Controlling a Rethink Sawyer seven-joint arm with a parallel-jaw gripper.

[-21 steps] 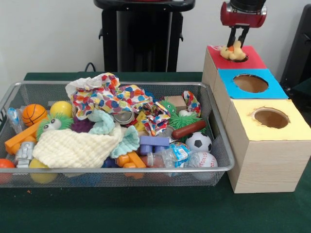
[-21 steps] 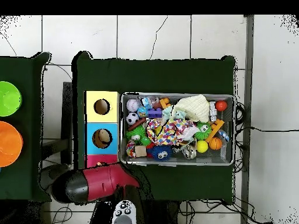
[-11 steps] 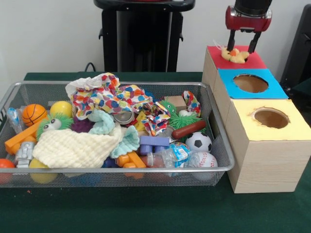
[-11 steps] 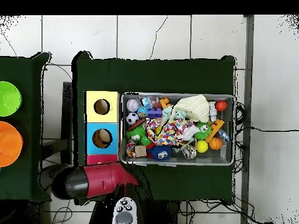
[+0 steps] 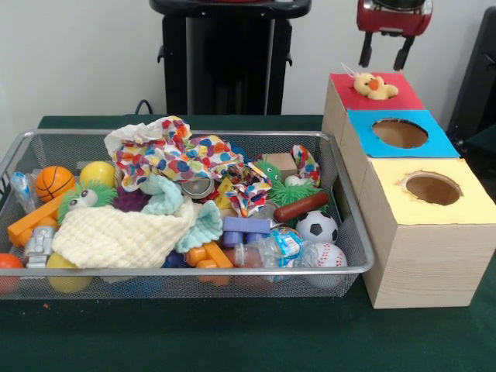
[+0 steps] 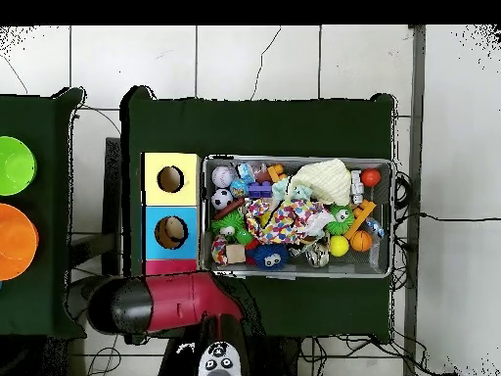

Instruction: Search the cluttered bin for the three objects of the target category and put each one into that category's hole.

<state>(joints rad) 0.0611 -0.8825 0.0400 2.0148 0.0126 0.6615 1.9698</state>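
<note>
A small yellow plush duck (image 5: 373,85) lies on the red top (image 5: 407,96) of the far box, over its hole and partly sunk in. My gripper (image 5: 384,54) hangs open directly above it, with nothing between its fingers and a clear gap down to the duck. The wire bin (image 5: 341,272) is crowded with toys: a soccer ball (image 5: 317,226), a baseball (image 5: 327,254), a small basketball (image 5: 54,182), a cream cloth (image 5: 116,236) and a spotted cloth (image 5: 174,155). In the overhead view my red arm (image 6: 171,304) covers the red box and hides the gripper.
Beside the bin stand the blue-topped box (image 5: 434,143) and the yellow-topped box (image 5: 465,209), each with a round hole. A black pedestal (image 5: 225,62) rises behind the bin. Overhead, green (image 6: 12,164) and orange (image 6: 15,240) round containers sit on a side table.
My gripper opened, let go of the duck and rose straight up. The duck stays on the red box's hole. The bin's contents have not moved.
</note>
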